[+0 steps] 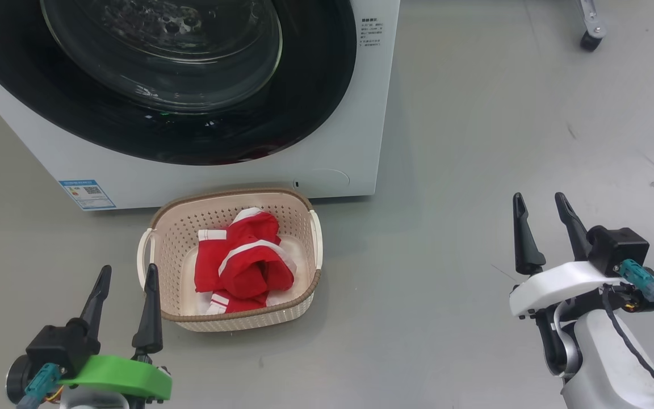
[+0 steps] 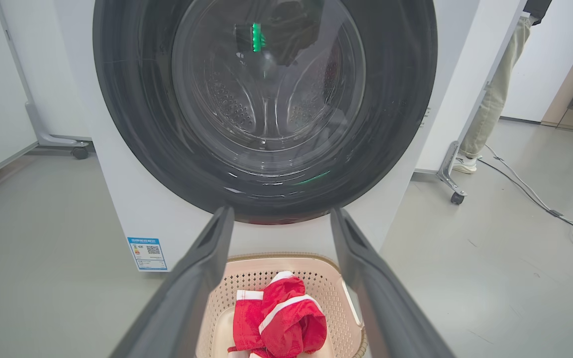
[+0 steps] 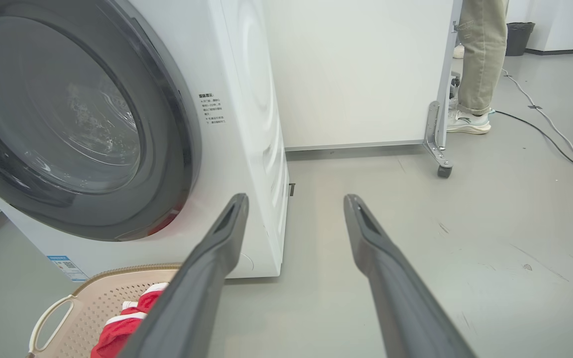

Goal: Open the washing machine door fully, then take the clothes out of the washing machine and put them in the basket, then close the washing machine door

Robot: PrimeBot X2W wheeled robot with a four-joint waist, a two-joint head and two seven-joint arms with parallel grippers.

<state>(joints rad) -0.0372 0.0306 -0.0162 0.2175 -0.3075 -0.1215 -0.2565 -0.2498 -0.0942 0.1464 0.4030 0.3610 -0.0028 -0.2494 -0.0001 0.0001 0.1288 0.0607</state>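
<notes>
The washing machine (image 1: 236, 176) stands at the top left, and its black-rimmed glass door (image 1: 162, 74) lies shut flat against the white front. Through the glass in the left wrist view, the steel drum (image 2: 266, 109) shows. In front of the machine sits the cream basket (image 1: 304, 295) with the red, white-striped clothes (image 1: 244, 264) inside. My left gripper (image 1: 127, 272) is open, near the basket's left handle. My right gripper (image 1: 541, 201) is open over bare floor, well right of the basket. Both hold nothing.
A person's trouser leg and shoe (image 3: 470, 122) stand behind a white panel on castors (image 3: 443, 171). Cables (image 3: 550, 134) run across the grey floor at the far right. Another castor (image 1: 590, 41) sits at the top right of the head view.
</notes>
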